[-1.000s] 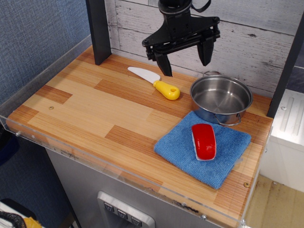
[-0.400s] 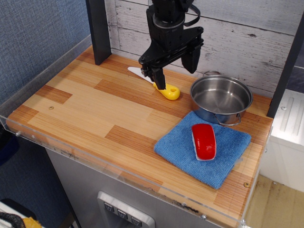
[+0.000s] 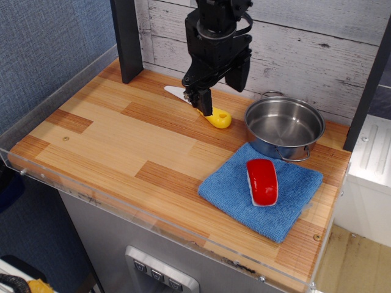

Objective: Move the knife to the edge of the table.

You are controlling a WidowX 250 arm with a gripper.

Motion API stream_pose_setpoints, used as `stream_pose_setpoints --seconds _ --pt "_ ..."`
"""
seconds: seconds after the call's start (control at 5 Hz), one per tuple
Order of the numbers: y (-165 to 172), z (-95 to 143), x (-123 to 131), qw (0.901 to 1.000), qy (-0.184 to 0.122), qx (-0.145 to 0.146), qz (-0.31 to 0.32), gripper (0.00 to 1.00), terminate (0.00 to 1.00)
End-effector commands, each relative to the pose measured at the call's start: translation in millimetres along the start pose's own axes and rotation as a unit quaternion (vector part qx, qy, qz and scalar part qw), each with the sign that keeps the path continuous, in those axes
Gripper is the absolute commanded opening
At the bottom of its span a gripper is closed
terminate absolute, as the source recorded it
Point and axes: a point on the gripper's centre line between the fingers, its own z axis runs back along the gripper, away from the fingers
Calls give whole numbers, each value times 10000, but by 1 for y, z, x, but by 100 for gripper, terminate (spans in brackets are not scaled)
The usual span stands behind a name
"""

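The knife lies on the wooden table near the back middle. Its yellow handle shows to the right of my near finger, and the white blade tip shows to the left. My black gripper is open and lowered over the knife, straddling it where blade meets handle. The near fingertip is low in front of the knife and hides its middle. The far finger is behind it. The jaws stand apart and have not closed on it.
A steel pot stands at the back right, close to the knife handle. A blue cloth with a red-and-white oblong object lies in front of the pot. A dark post stands at the back left.
My gripper has come down and left a little, and its fingers have narrowed. The knife, pot and cloth have not moved.
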Motion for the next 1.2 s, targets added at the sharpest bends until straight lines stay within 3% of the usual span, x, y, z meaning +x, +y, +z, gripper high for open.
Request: stream_pose_setpoints --seconds 0.0,0.6,0.8,1.0 --pt "-15 -15 25 9993 -123 36 347 100 0" --pt "-15 -43 16 9992 -4 337 230 100 0" --pt "-17 -47 13 9992 46 407 43 0 0" --pt "-17 -48 13 9989 40 456 -58 0 0"
